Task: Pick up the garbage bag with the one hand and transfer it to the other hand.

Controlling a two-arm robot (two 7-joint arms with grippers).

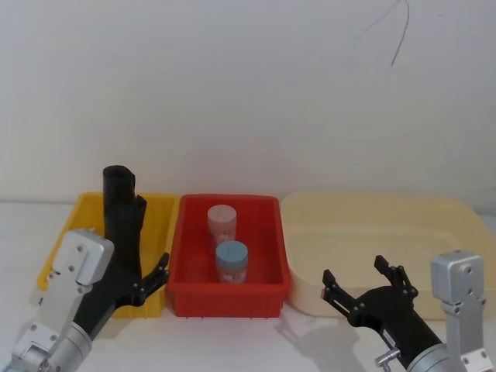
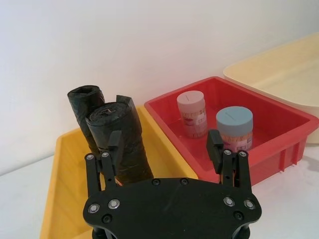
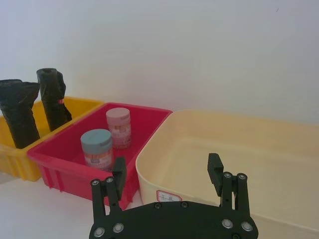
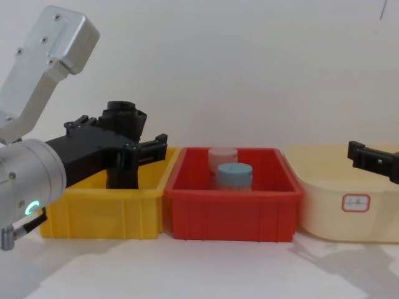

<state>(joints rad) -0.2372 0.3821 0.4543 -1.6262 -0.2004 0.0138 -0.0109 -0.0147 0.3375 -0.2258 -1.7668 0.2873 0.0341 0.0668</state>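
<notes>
The garbage bag (image 1: 118,194), a tall matte black roll, stands upright at the back of the yellow bin (image 1: 77,213). It also shows in the left wrist view (image 2: 83,103) and the right wrist view (image 3: 52,97). My left gripper (image 1: 141,260) (image 2: 164,144) (image 4: 121,134), on the arm with the green light, hovers open at the bin's front right. It holds nothing and is short of the bag. My right gripper (image 1: 354,271) (image 3: 167,164) hangs open and unloaded in front of the cream tub (image 1: 457,213).
A shorter black roll (image 2: 119,144) with a side flap stands just in front of the garbage bag, close to my left finger. The red bin (image 1: 194,291) in the middle holds a pink-lidded jar (image 1: 222,219) and a blue-lidded jar (image 1: 232,262). A white wall rises behind.
</notes>
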